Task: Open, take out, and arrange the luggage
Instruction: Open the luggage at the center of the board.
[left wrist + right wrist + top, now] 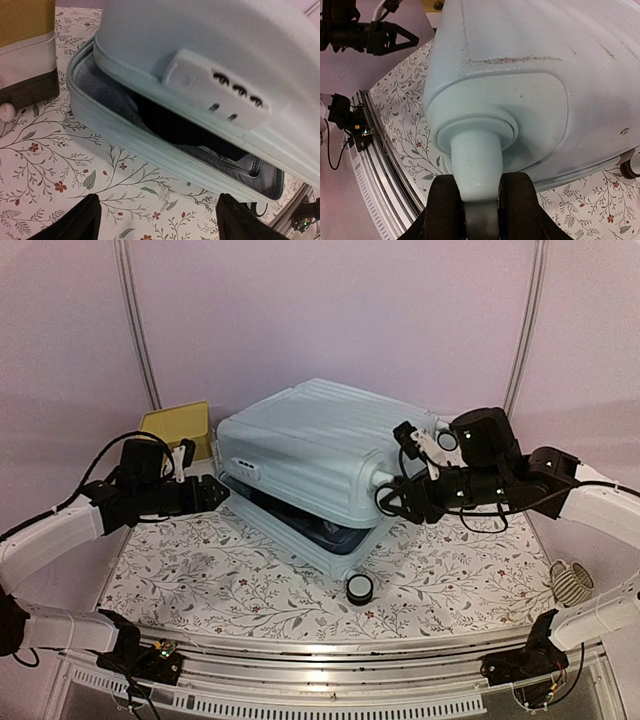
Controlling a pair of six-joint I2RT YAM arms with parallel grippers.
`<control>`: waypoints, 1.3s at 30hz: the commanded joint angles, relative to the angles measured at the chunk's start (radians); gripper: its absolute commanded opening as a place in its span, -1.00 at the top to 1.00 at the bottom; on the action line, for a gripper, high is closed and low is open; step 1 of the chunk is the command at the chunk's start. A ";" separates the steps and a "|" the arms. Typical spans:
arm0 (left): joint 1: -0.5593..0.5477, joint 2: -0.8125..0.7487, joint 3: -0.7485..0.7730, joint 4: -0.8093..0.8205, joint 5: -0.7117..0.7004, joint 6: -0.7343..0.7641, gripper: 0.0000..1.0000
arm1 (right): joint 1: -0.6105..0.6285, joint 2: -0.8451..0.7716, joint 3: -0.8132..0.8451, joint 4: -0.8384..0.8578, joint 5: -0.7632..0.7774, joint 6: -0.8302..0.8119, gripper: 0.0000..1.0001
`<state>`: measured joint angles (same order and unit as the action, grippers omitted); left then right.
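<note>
mint-blue luggage (320, 455) ajar, right end effector (480, 205) clamped on its caster stem (475, 157)

- No text, brand, number or sign is legible in any of the three views
- Combination lock (220, 92) on the upper shell of the luggage (210, 30), at 2 o'clock from centre in the left wrist view: three dial windows show dark marks, but the digits are too blurred to read
</note>
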<state>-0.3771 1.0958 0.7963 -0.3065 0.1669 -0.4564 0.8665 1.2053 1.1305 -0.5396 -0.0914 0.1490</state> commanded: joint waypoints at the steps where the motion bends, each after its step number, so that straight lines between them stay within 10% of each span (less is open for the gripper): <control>1: 0.014 -0.001 -0.024 0.023 0.005 0.003 -0.63 | -0.051 0.009 0.176 0.214 0.189 0.094 0.57; 22: -0.002 0.018 -0.123 0.349 0.200 0.002 -0.57 | -0.180 0.030 0.286 0.221 0.157 0.129 0.53; 39: -0.287 -0.127 -0.233 0.688 -0.025 0.543 -0.96 | -0.198 0.043 0.288 0.223 0.124 0.142 0.53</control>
<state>-0.6342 1.0363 0.6277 0.2104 0.2005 -0.1143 0.7277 1.2636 1.3510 -0.4362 -0.1238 0.2474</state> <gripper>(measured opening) 0.981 0.471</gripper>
